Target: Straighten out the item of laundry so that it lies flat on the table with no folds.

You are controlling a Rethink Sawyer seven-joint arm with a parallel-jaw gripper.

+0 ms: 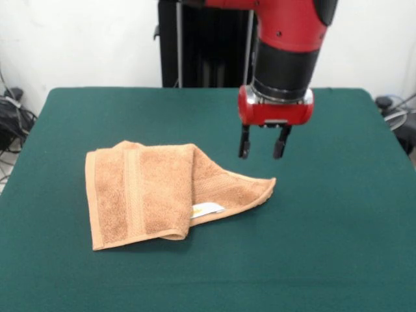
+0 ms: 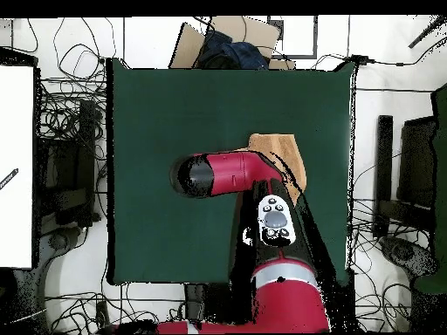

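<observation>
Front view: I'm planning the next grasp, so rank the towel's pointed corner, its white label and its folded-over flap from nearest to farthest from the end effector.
1. Pointed corner: just below the end effector, at the towel's right end.
2. White label: lower and to the left, on the towel's front edge.
3. Folded-over flap: farthest, covering the towel's left part.

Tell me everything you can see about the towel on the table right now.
The towel is orange-tan terry cloth, folded over itself, not flat. A doubled layer with a woven band lies on the picture's left; a single pointed corner sticks out to the right. A small white label shows at the fold. It rests on the green table, untouched; the gripper hangs open above its right corner.
</observation>
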